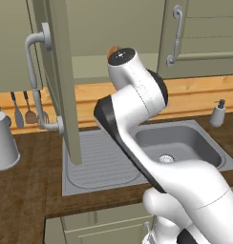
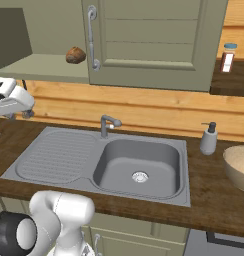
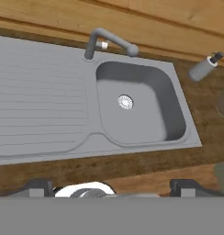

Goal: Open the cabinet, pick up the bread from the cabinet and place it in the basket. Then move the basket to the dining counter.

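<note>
Jaws wide apart, nothing between them: gripper (image 3: 112,186) looks down at the sink (image 3: 58,151), only the two dark fingertips (image 3: 38,187) poking up at the bottom edge of the hand view.

Left to right, right base view: hand is cut off at the left edge, hard to read there. Cabinet (image 2: 44,67) is open, bread (image 2: 75,55) sits on its shelf toward the back, just beside the closed neighbouring door's handle (image 2: 92,37). Faucet (image 2: 109,123) behind the basin, soap dispenser (image 2: 209,138) right of the sink, basket (image 2: 240,167) on the worktop at far right, cropped by the frame.

Left base view: swung-open cabinet door (image 1: 61,81) seen nearly edge-on, with its bar handle (image 1: 35,81). Arm (image 1: 137,119) covers only a small part of the cabinet interior; only a brownish sliver of bread (image 1: 112,50) shows above the joint. Metal pot (image 1: 4,140) cut off at left.
</note>
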Robot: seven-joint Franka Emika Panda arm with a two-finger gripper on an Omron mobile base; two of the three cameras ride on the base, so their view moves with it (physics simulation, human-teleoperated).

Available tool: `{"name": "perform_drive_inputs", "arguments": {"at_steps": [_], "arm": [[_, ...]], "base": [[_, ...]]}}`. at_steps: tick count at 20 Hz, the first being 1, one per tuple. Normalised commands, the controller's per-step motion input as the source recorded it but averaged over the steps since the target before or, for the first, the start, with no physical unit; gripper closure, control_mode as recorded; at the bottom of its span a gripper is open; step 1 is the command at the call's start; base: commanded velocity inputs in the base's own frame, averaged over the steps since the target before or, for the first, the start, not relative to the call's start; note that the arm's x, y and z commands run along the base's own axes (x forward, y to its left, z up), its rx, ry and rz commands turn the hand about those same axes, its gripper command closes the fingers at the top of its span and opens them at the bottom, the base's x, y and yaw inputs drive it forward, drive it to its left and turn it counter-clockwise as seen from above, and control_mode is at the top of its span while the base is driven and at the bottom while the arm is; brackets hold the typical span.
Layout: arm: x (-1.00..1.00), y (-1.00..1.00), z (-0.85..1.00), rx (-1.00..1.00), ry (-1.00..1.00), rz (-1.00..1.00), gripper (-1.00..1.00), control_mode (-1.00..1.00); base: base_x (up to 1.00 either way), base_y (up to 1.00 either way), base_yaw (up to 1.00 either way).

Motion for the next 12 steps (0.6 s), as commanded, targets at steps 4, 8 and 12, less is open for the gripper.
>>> {"name": "perform_drive_inputs", "arguments": {"at_steps": [4,8,12], "arm": [[0.22,-0.36,0.46,-0.07,-0.42,-0.22,-1.00,-1.00],[0.41,-0.10,0.57,0.07,-0.30,-0.05,-1.00,-1.00],[0.34,0.00,0.60,0.13,-0.13,0.00,-1.00,-1.00]], "base": [[0.00,0.00,0.00],[0.00,0.00,0.00],[0.00,0.00,0.00]]}}
